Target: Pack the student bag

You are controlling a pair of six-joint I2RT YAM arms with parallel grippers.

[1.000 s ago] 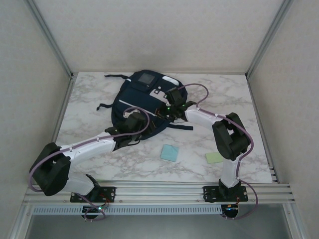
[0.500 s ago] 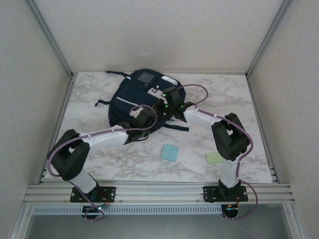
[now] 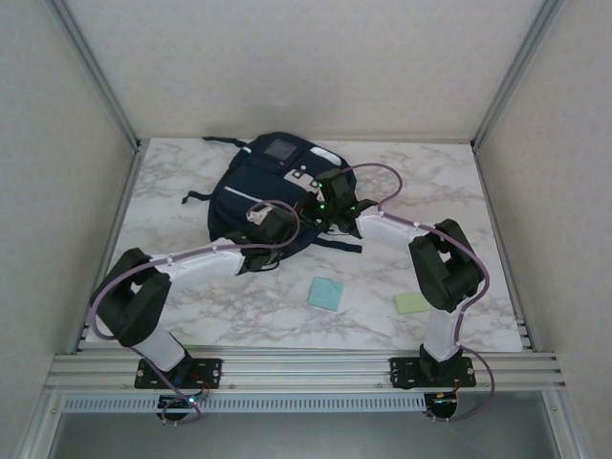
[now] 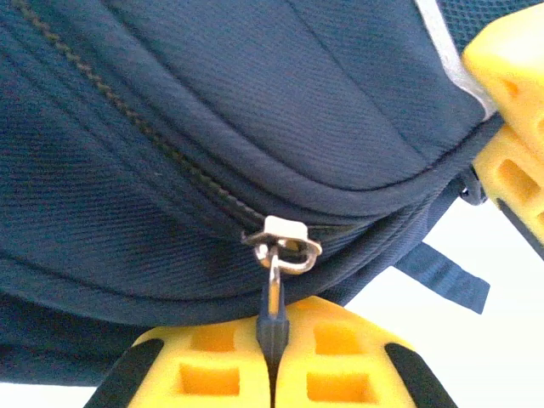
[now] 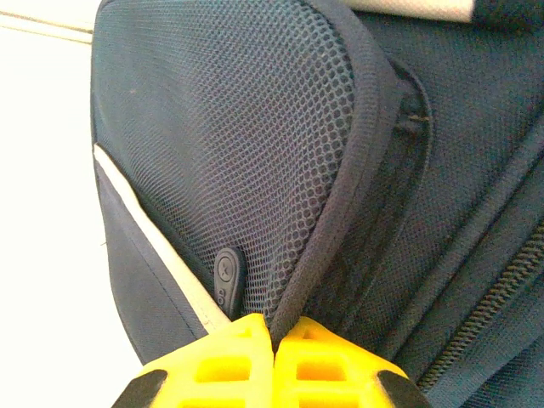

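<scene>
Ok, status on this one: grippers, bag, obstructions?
Left gripper shut on zipper pull. Right gripper shut on pocket edge. Bag flat on table, zipper closed where seen. Nothing blocking.

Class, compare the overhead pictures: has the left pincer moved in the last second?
Yes. Against the unmoved blue notepad, the left pincer shifted right and farther back, over the student bag.

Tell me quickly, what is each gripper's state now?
Left gripper: closed on the zipper pull of the student bag.
Right gripper: closed on the edge of its mesh pocket.
</scene>
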